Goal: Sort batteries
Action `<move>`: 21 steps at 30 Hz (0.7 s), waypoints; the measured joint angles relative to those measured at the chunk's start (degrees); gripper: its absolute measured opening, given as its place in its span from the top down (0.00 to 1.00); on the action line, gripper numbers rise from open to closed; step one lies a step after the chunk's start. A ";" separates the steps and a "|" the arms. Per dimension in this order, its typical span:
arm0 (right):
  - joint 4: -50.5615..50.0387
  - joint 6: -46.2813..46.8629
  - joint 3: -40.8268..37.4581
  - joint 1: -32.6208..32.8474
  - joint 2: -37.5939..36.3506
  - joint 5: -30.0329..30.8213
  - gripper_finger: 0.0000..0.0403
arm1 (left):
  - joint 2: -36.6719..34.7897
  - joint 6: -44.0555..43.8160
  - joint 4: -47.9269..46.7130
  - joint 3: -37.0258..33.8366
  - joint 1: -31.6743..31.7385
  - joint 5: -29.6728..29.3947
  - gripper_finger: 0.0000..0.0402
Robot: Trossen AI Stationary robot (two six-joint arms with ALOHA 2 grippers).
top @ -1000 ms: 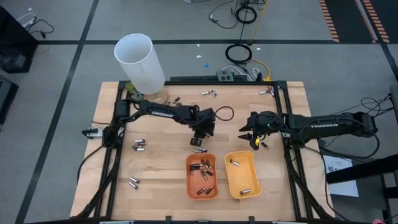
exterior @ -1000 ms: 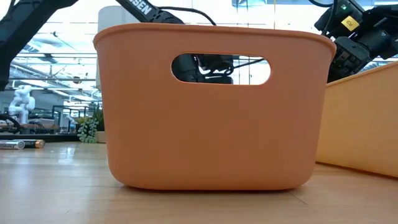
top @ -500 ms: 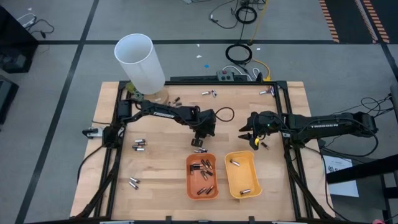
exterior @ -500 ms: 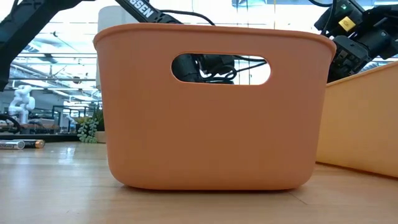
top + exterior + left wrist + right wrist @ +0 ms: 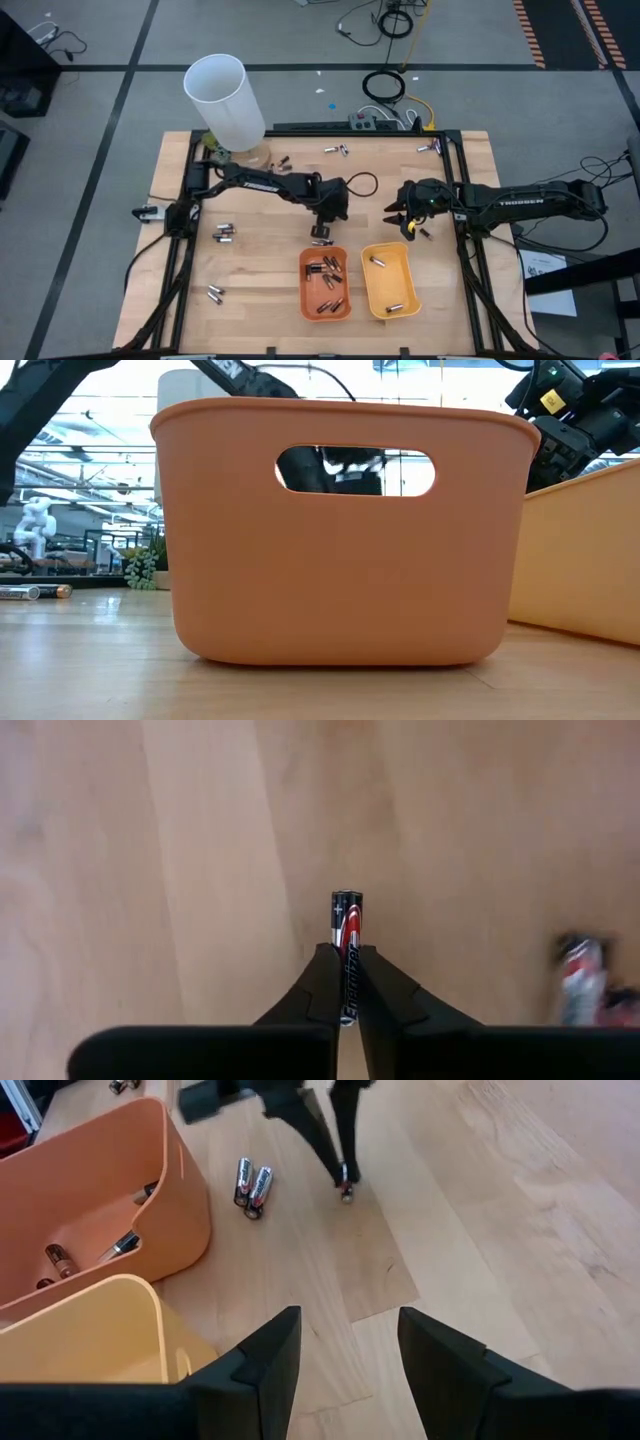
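The orange tray and the yellow tray are sitting side by side at the near middle of the table, each holding a few batteries. Just beyond the orange tray, the left gripper is pinching a dark battery upright over the wood, with two loose cells lying beside it. To the right, the right gripper is hovering with fingers spread, holding nothing. More cells are lying scattered left and far
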 joint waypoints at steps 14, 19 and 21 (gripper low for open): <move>-1.47 0.91 0.04 0.72 -0.02 1.22 0.60 | -7.33 -1.71 9.41 0.92 -8.44 0.12 0.99; -2.14 1.51 0.04 0.72 -0.02 2.87 0.60 | -7.34 -2.16 9.76 0.93 -10.90 -2.36 0.99; -2.72 2.00 0.04 0.72 -0.02 3.00 0.60 | -7.34 -3.25 9.51 0.92 -11.30 -2.69 0.99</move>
